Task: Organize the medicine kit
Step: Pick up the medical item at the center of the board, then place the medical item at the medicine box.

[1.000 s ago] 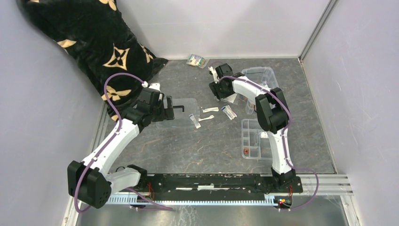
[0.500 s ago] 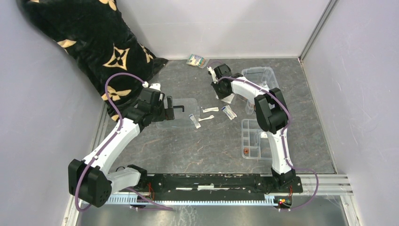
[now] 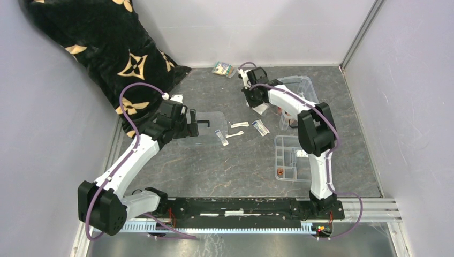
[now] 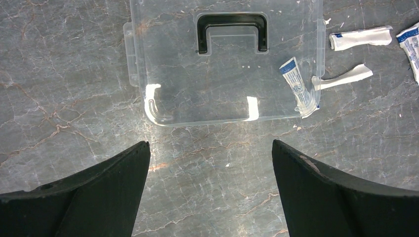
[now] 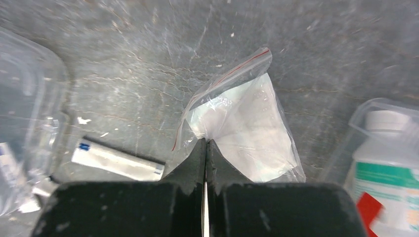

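DESK: What do the wrist cameras add to the overhead shot?

PHOTO: Grip detail. The left wrist view shows the left gripper (image 4: 210, 145) spread wide over the grey table (image 4: 64, 74), holding nothing, just short of a flat clear lid (image 4: 217, 84). Overhead, the gap between its fingers cannot be read.

DESK: And the medicine kit (image 3: 302, 85)?

PHOTO: In two pieces. The lid, with its black handle (image 4: 232, 19), lies mid-table on the left. A blue-and-white sachet (image 4: 296, 86) rests on one corner, and more sachets are strewn beside it. The kit's clear rectangular box (image 5: 363, 116) stands open-topped at far right, well apart from the lid.

DESK: Containers and contents?

PHOTO: Nearest the bases, a clear divided tray (image 3: 286, 160) holds one small reddish item (image 3: 280, 172) in its near-left compartment. Farther back, the right wrist view shows a white bottle (image 5: 385, 163) with a green label inside the box. Overhead, it cannot be made out.

DESK: The right arm?

PHOTO: The right gripper (image 5: 205, 145) is clenched on the edge of a zip bag (image 5: 247, 118) holding something white, just left of the box. Beyond, a small packet (image 3: 224, 68) lies by the back wall, and a black, gold-patterned blanket (image 3: 107, 48) fills the far-left corner.
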Tool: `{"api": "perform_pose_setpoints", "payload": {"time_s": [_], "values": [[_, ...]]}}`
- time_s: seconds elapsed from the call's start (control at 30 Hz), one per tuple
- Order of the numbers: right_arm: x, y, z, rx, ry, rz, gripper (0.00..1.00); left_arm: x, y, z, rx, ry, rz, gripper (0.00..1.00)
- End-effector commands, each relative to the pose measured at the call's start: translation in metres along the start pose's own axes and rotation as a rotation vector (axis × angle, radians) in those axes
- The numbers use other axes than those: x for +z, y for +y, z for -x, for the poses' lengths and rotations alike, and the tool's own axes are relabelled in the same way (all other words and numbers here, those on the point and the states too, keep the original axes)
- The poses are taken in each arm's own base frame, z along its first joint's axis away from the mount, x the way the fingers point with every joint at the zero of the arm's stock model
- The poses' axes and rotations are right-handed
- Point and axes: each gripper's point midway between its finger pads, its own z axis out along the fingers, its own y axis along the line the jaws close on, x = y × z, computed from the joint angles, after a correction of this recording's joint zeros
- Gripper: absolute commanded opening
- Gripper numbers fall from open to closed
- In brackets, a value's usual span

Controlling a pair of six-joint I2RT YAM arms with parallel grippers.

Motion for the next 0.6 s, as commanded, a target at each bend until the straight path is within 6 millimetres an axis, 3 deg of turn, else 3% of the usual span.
{"api": "perform_pose_setpoints", "payload": {"time_s": [0.0, 0.13, 0.23, 0.3, 0.4, 0.5, 0.57], "values": [[-0.071, 0.001, 0.069, 0.008, -0.227, 0.033, 0.00, 0.001, 0.002, 0.006, 0.034, -0.019, 0.008, 0.98], [-0.120, -0.011, 0.097, 0.046, -0.350, 0.033, 0.00, 0.001, 0.003, 0.006, 0.034, -0.021, 0.011, 0.98], [-0.154, -0.037, 0.106, 0.114, -0.441, -0.006, 0.00, 0.001, 0.003, 0.006, 0.033, -0.023, 0.012, 0.98], [-0.174, -0.065, 0.105, 0.182, -0.489, -0.064, 0.00, 0.001, 0.003, 0.007, 0.033, -0.024, 0.011, 0.98], [-0.191, -0.106, 0.087, 0.271, -0.505, -0.178, 0.00, 0.000, 0.003, 0.007, 0.034, -0.024, 0.010, 0.98], [-0.187, -0.143, 0.057, 0.345, -0.433, -0.271, 0.00, 0.000, 0.002, 0.007, 0.033, -0.024, 0.008, 0.98], [-0.175, -0.155, 0.038, 0.380, -0.368, -0.283, 0.00, 0.000, 0.002, 0.007, 0.033, -0.024, 0.006, 0.98]]}}
